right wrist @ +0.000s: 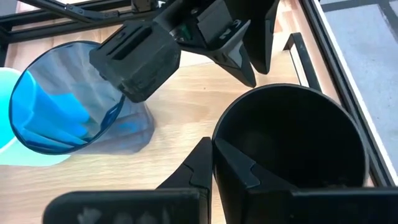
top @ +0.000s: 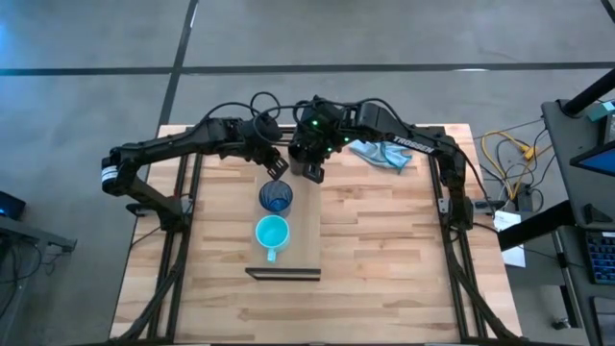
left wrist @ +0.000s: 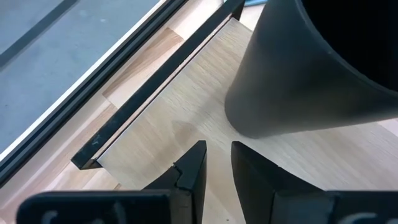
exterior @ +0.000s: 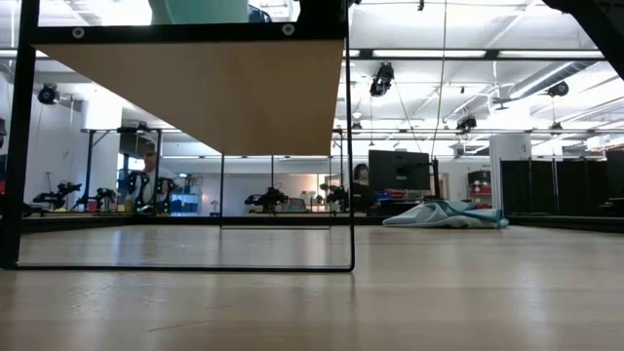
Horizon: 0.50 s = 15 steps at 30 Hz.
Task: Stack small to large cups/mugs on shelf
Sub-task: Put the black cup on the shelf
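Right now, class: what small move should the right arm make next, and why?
Probably lower and release. The right gripper pinches the black cup's rim over the shelf, behind the blue cup and turquoise mug. The left gripper sits beside the black cup.

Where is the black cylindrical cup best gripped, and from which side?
By its rim wall, from above: the black cylindrical cup stands upright, mouth open, with no handle. The right gripper sits so, one finger inside, one outside. The left gripper hovers beside it, over the pale wooden shelf.
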Tool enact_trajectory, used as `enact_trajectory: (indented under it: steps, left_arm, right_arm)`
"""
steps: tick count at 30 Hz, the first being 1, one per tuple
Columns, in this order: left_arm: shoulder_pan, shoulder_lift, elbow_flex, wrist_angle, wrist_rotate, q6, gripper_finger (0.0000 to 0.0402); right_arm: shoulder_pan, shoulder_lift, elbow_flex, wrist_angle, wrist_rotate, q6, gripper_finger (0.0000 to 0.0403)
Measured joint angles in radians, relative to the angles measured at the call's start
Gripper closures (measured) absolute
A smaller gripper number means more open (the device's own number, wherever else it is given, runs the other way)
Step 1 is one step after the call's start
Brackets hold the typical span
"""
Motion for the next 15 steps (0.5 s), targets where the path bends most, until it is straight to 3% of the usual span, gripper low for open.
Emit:
enact_trajectory:
  steps: [15]
  left_arm:
    - [0.000, -0.011, 0.015, -0.001, 0.002, 0.000, 0.0340]
  right_arm:
    - [0.000, 0.000, 0.002, 0.048, 0.001, -0.035, 0.0393]
